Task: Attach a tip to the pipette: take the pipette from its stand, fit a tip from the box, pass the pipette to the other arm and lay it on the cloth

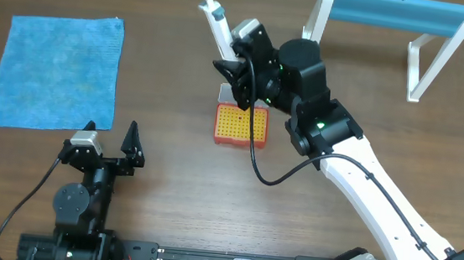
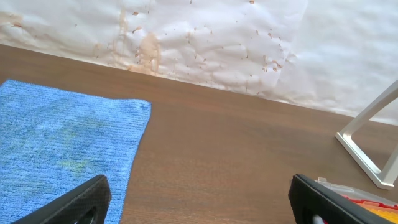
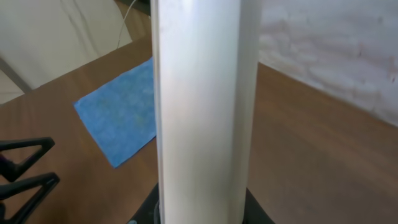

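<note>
The right tool (image 1: 236, 66) is closed around a white pipette (image 1: 216, 23) and holds it off the counter (image 1: 168, 192). The pipette is tilted, with its blue-capped plunger end leaning toward the far edge. Its lower end is hidden behind the tool. In the right wrist view the pipette's pale barrel (image 3: 199, 106) stands straight up the middle, close to the camera.

From above, this tool shows just on the far side of the tip box (image 1: 242, 125). The box is a small orange rack of tips with a clear lid, and it sits near the middle of the counter. Whether the pipette hangs directly over the box cannot be told. A black cable (image 1: 254, 161) loops down from the right arm past the box's right side.

The pipette stand (image 1: 394, 9), white legs under a blue top bar, is at the far right corner, and one white foot (image 2: 367, 146) shows in the left wrist view.

The left tool (image 1: 111, 126) is spread wide and holds nothing. It sits low toward the near edge on the left, just off the near right corner of the blue cloth (image 1: 56, 71). Its dark fingers (image 2: 81, 199) frame bare wood, with the cloth (image 2: 56, 149) on one side and the tip box (image 2: 357, 196) on the other.

The cloth lies flat on the left side toward the far edge, well apart from the box and the pipette
</note>
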